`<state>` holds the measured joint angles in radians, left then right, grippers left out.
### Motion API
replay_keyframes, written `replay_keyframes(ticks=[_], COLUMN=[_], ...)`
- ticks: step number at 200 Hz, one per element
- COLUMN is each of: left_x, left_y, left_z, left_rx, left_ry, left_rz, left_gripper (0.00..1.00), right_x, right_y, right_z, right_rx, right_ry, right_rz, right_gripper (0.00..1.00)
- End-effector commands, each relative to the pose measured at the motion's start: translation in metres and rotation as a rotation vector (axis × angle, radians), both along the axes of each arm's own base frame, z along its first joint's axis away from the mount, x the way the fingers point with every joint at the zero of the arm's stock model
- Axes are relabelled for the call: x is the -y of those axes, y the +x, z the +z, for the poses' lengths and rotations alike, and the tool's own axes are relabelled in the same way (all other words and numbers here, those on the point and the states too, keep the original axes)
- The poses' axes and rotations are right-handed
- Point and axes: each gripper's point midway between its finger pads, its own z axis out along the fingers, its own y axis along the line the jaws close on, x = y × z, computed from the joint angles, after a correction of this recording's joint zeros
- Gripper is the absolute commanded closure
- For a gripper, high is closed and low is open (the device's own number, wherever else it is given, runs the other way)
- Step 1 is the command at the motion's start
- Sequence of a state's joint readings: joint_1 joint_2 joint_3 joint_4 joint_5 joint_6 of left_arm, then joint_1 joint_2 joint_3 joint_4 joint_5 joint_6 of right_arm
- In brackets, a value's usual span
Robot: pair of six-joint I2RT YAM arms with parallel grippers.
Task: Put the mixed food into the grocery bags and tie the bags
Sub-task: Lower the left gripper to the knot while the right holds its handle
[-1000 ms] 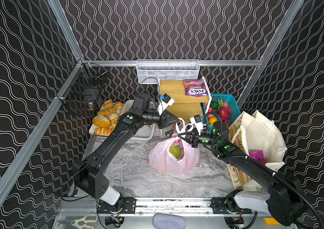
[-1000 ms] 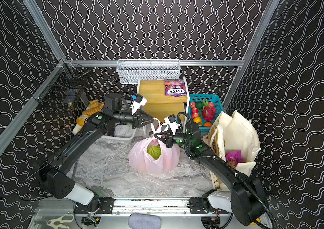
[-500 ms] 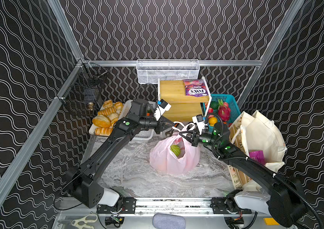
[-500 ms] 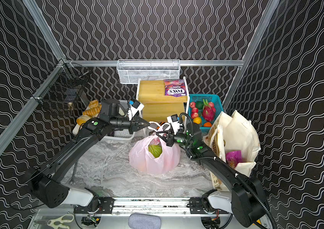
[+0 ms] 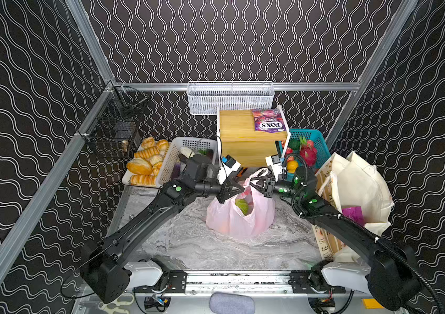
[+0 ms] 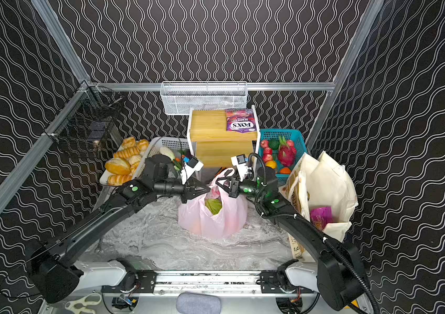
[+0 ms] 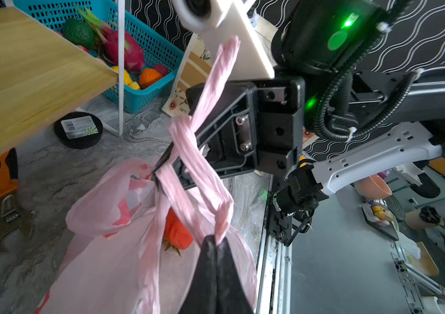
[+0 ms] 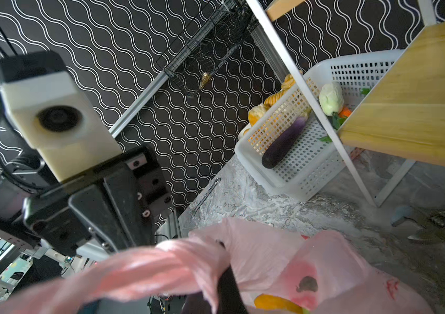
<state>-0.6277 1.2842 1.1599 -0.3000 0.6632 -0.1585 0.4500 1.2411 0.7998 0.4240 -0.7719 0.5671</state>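
Top views both gave us the cream canvas tote [image 5: 362,185] as the biggest thing. It stood slack at the right edge of the marble tabletop [image 5: 188,244] with a purple snack packet [image 5: 353,214] in its mouth. Next in size was the pink plastic bag [image 5: 243,223], which sat mid-table between the arms, bulging and open at the top. Its loop handles [image 7: 207,179] were twisted into thin ropes and crossed over the mouth, so we judged the tying under way and not finished. The left gripper [image 7: 214,242] was clenched on one rope. The right gripper [image 7: 162,170] was pinched shut on the other, close to the crossing. Inside lay a green cabbage [image 5: 241,206] and a red tomato-like vegetable [image 7: 176,231]. We reckoned the film thin, soft and slippery, apt to stretch or tear under a hard pull, while the load looked light. The best hold, to our mind, was on the twisted handles near their ends, never on the bag wall.
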Motion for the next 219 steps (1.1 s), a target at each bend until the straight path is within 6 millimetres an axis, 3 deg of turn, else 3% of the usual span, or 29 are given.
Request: replay_keyframes(ticks=[1,43,81,135,165,219], left_x=[-0.005,0.005,0.013,0.018,0.022,0.024], left_y=[-0.001,-0.010,-0.021,-0.017,-0.017,-0.013], left_z=[-0.018,-0.028,-0.039,-0.052,-0.059,-0.053], left_rx=[-0.085,-0.137,-0.161,-0.171,-0.178,-0.157], left_ry=[0.021,-0.039,-0.005,0.014,0.033,0.028], left_rz=[0.067,0.053,0.010,0.028,0.025,0.032], left_gripper=[1.00,1.00,1.00,1.00,1.00,1.00], right_x=[0.004,0.001,-0.001,0.001,0.013,0.012], right_y=[0.007,-0.006,-0.013,-0.027,-0.020,-0.032], right_z=[0.009,-0.013,-0.008,-0.013,-0.019,-0.014], right_rx=[0.016,-0.008,-0.006,-0.003,-0.014,0.004], right_ry=[0.006,-0.065,-0.032,-0.065,-0.098,-0.079], right_rz=[-0.036,0.037,0.076,0.125,0.089,0.166], right_gripper=[0.92,0.85,0.76,0.62,0.56,0.49])
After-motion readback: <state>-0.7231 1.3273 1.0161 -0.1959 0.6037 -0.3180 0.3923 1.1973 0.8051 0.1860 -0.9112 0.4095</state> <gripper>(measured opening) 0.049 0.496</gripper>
